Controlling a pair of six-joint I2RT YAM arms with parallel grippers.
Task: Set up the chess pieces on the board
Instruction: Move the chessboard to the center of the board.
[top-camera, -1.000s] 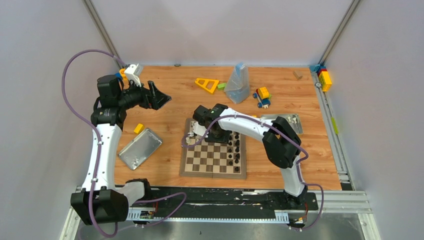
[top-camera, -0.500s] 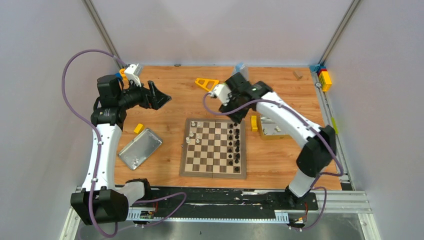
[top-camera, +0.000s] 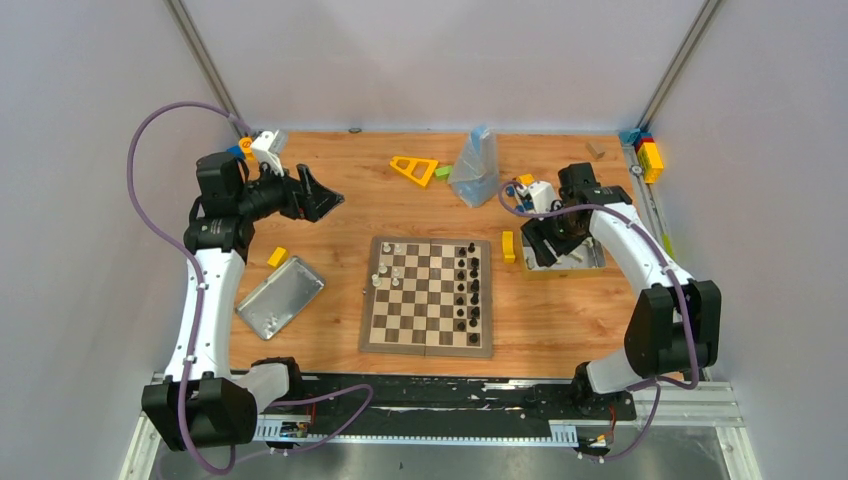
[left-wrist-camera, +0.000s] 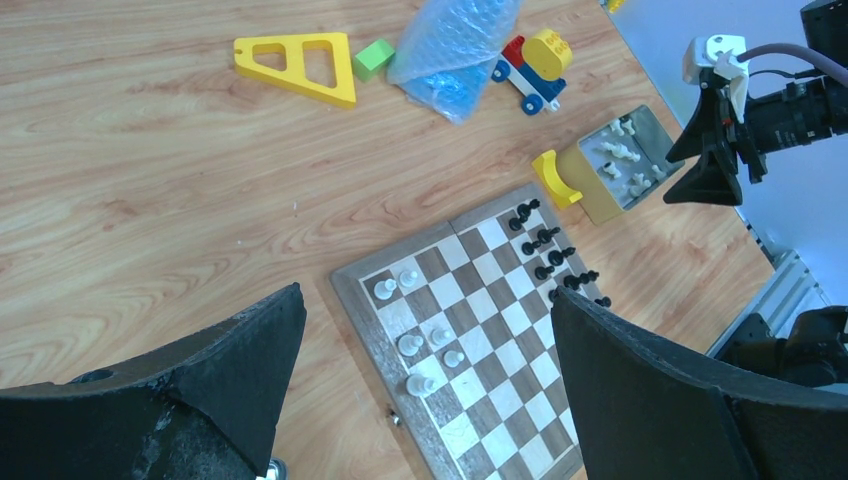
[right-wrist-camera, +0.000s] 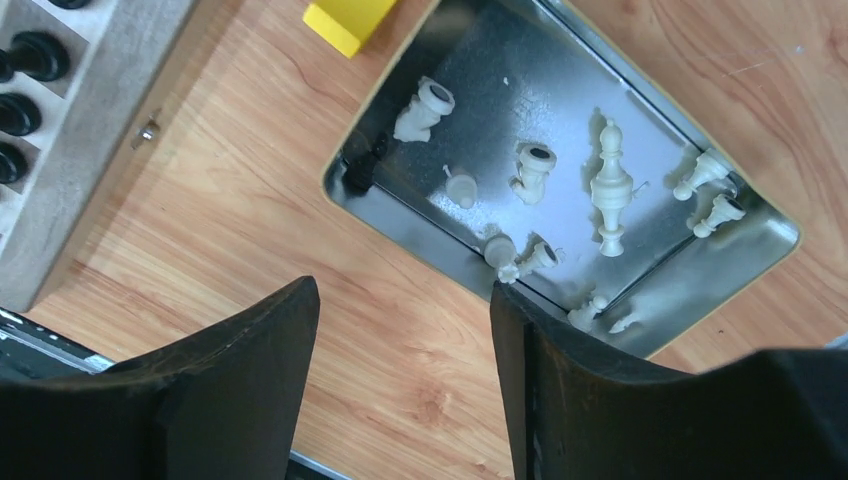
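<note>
You are watching the right gripper swinging away from the far side of the board, where it hovered a second ago, and settling over the tin box on the board's right. Its jaws are spreading wider, empty, above the cream chess pieces lying inside.
</note>
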